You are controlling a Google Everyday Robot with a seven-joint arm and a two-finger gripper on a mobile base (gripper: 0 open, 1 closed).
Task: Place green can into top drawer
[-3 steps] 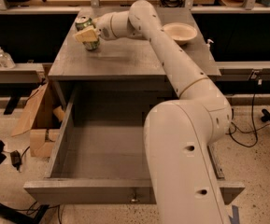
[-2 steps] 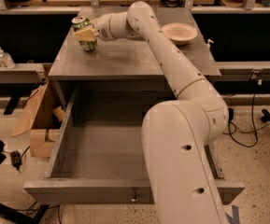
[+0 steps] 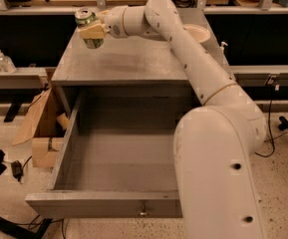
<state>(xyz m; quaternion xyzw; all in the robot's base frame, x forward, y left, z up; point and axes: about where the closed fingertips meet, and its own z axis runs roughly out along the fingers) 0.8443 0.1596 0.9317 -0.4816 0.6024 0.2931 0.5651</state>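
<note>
1. Your hand: clamped around the green can, which it holds upright over the back left corner of the desk, apparently just off the surface.
2. Top drawer: pulled out below the desk, with the knob at the centre of its front panel.
3. Cream bowl: on the desk, back right, partly behind the arm.
4. Cardboard box: on the floor, left of the drawer.
</note>
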